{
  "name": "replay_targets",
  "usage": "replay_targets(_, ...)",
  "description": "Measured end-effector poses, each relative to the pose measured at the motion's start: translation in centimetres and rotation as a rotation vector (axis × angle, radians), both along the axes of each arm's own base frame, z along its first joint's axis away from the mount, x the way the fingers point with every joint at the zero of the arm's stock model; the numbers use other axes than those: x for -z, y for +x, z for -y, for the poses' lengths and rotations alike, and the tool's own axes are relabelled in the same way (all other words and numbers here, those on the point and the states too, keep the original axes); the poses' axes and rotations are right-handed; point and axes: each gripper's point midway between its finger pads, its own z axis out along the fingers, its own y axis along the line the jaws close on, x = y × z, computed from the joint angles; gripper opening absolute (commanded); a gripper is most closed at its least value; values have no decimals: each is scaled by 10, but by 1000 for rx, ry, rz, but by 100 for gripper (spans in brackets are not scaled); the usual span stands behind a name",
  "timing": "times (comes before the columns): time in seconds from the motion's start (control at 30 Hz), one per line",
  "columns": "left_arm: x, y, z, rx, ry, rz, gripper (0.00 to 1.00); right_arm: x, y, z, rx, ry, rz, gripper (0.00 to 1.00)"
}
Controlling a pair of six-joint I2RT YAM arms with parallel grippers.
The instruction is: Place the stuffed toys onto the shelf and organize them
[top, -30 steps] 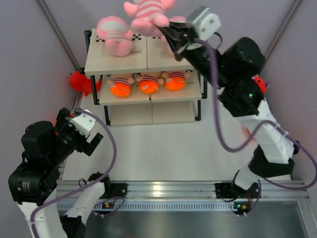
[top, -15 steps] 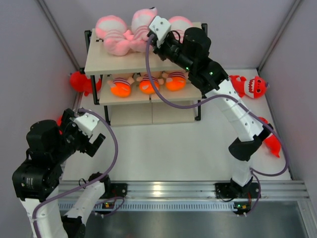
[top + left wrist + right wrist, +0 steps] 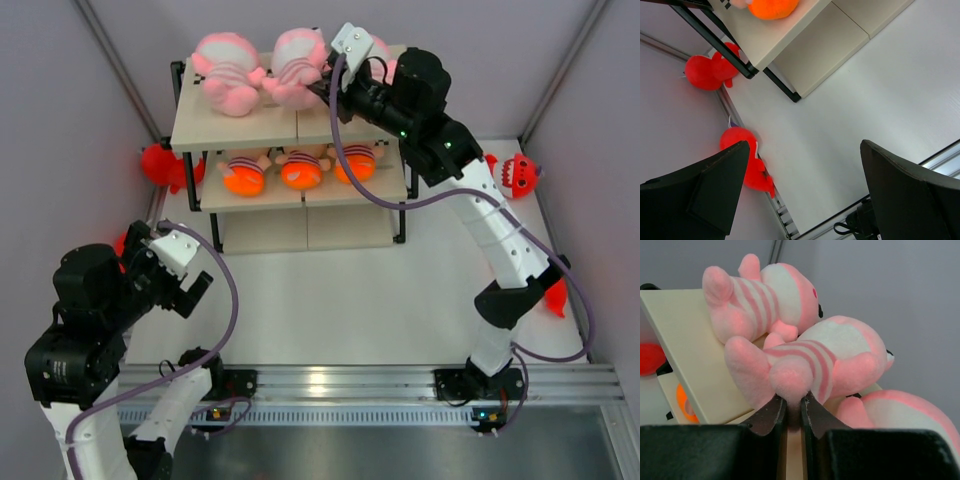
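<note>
- Three pink striped plush toys lie along the top board of the shelf (image 3: 240,128): the left pink toy (image 3: 228,72), the middle pink toy (image 3: 293,70) touching it, and the third pink toy (image 3: 378,50), mostly hidden behind the right arm
- Right gripper (image 3: 320,90) reaches in over the top board from the right; the right wrist view shows its fingers (image 3: 771,419) drawn almost together, pinching a small pink limb of the middle pink toy (image 3: 815,360); that toy rests on the board (image 3: 685,350), with the left pink toy (image 3: 765,300) behind it and the third pink toy (image 3: 900,420) just beside it
- Middle board carries three orange-headed toys (image 3: 300,170) in a row, striped bodies towards the back
- Left gripper (image 3: 185,290) hangs over the table (image 3: 350,290), well apart from the shelf; its jaws are spread wide with nothing between them (image 3: 804,145)
- Four red sharks lie off the shelf: one by its left legs (image 3: 165,165); one near the left arm (image 3: 125,243); one to the right of the shelf (image 3: 515,175); one at the right edge behind the right arm (image 3: 555,297)
</note>
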Motion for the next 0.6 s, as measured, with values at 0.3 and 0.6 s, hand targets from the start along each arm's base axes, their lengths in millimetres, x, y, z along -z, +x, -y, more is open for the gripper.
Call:
replay_targets(0.3, 0, -1, 0, 1, 0, 2, 98, 17, 1, -4, -13, -4, -54, 50)
replay_targets(0.6, 0, -2, 4, 19, -10, 2, 98, -2, -15, 7, -22, 31, -43, 83)
